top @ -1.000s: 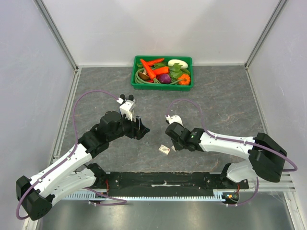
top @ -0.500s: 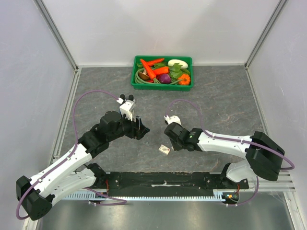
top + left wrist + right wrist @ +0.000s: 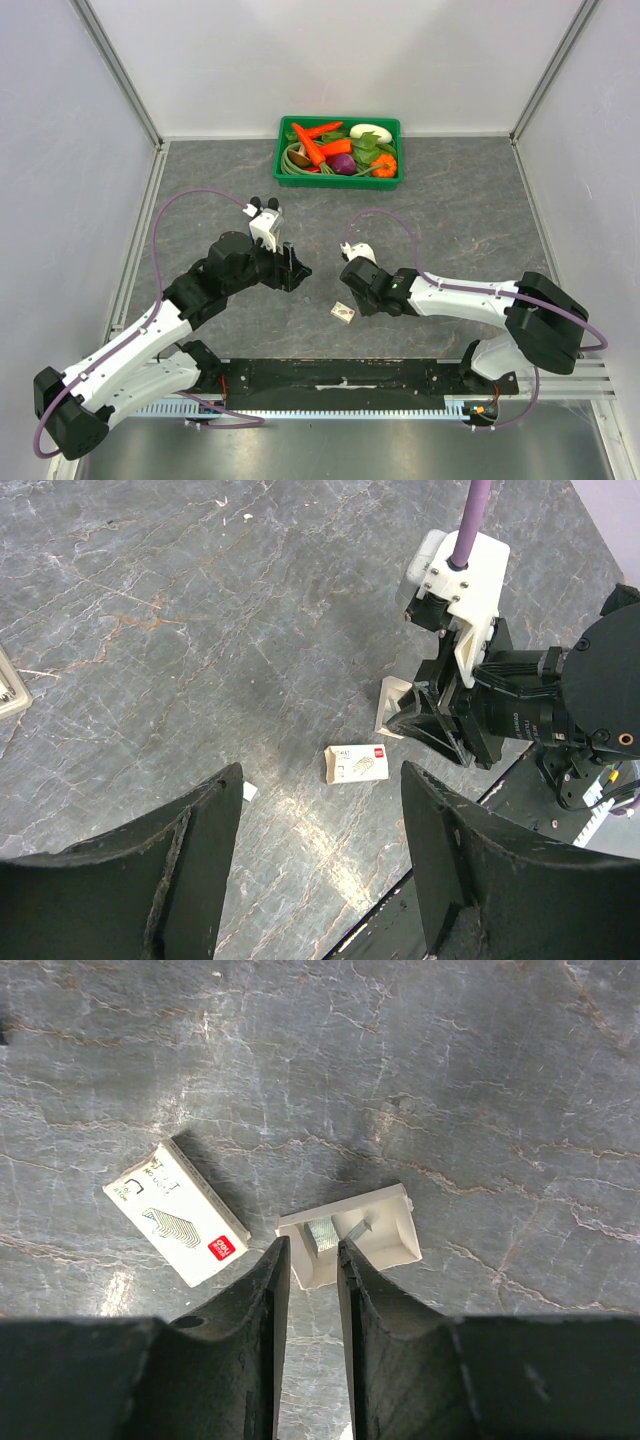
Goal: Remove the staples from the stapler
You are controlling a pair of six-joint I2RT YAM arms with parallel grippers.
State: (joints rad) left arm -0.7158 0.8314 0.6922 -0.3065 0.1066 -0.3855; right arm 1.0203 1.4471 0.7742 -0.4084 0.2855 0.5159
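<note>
A small staple box (image 3: 175, 1225), white with a red mark at one corner, lies flat on the grey marbled table (image 3: 460, 210). Just to the right of the box in the right wrist view, with a thin strip of table between them, sits a small white open-topped tray (image 3: 375, 1230). It holds a short metal strip of staples (image 3: 322, 1235) at the end nearest the box. I cannot tell whether this tray is part of the stapler, and no view shows a stapler that I can name with certainty. The right gripper (image 3: 312, 1260) points down over the box-side end of the tray. Its fingers (image 3: 265, 1300) are drawn close with only a narrow slot between them, and the tray's corner shows through that slot. The pictures do not settle whether the fingers pinch the tray or merely straddle it. From above, this gripper stands just to the right of the box and hides the tray. The left gripper (image 3: 292, 268) hangs to the left of the box, clearly apart from it. Its fingers (image 3: 200, 860) are spread wide and released, with nothing between them but bare table. A tiny white scrap (image 3: 248, 792) lies near the box on its left in the left wrist view. Well beyond the box, at the far edge of the table, a green basket (image 3: 285, 172) holds mixed vegetables.
</note>
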